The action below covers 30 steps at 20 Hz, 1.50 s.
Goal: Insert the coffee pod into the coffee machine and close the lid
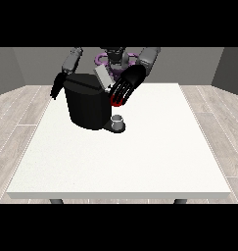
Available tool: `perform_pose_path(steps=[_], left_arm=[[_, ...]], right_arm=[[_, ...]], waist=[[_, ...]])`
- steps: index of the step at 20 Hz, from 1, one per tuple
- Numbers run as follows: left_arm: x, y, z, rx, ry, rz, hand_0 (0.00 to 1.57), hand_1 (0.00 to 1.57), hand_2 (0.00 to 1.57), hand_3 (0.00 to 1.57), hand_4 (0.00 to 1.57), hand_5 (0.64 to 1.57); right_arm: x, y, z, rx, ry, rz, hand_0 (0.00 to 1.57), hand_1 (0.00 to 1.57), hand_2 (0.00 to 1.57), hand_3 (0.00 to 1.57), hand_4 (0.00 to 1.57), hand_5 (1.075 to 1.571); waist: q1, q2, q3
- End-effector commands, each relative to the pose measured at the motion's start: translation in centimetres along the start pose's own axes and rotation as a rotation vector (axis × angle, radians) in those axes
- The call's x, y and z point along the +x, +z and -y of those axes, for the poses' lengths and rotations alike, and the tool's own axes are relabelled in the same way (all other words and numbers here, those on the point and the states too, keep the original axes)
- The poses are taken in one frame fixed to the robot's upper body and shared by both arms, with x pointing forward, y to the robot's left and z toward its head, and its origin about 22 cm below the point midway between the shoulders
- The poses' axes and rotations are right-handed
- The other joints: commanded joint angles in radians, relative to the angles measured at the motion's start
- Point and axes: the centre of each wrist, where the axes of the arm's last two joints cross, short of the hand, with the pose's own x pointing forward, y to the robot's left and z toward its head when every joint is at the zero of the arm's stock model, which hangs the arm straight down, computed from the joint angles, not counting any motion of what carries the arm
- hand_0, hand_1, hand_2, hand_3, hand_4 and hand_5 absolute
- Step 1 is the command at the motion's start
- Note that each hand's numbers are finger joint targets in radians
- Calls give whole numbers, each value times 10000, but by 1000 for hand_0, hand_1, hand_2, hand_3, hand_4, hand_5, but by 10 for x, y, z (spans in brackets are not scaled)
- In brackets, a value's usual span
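The black coffee machine stands near the tabletop's far edge, its grey lid tilted up. The hand at the view's right holds a red thing at the machine; a grey cup sits on the machine's base. The hand at the view's left hangs beside the machine; I cannot tell how its fingers lie.

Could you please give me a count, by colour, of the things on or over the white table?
Black: 3, namely the coffee machine, the hand at the view's left and the hand at the view's right.
Grey: 1, a small grey cup at the machine's base.
Red: 1, a red thing at the machine.
Total: 5
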Motion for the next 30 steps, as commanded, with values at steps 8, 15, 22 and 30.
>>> perform_pose_path(steps=[8, 15, 22, 30], left_arm=[[-8, 25, 121, -2328, 1611, -87, 0, 0, 177, 0, 0, 1571], [4, 70, 244, -1385, 9245, -951, 0, 0, 0, 0, 467, 1571], [21, 144, 338, -2663, 12293, -2574, 0, 0, 0, 0, 421, 1571], [21, 170, 344, -2514, 12614, -2935, 0, 0, 0, 0, 414, 1571]], right_arm=[[-90, 66, 22, -329, -147, -2147, 0, 0, 0, 0, 0, 1571], [-92, 75, 30, -621, -698, -2603, 0, 0, 0, 0, 0, 1571], [-81, 74, 38, 474, -957, -2731, 0, 0, 0, 0, 0, 1571], [-57, 50, 59, 924, -91, -1957, 0, 0, 0, 0, 80, 1571]], waist=[[1691, -2617, -7], [2761, -4489, -39], [4085, -6768, -16], [4646, -6480, -10]])
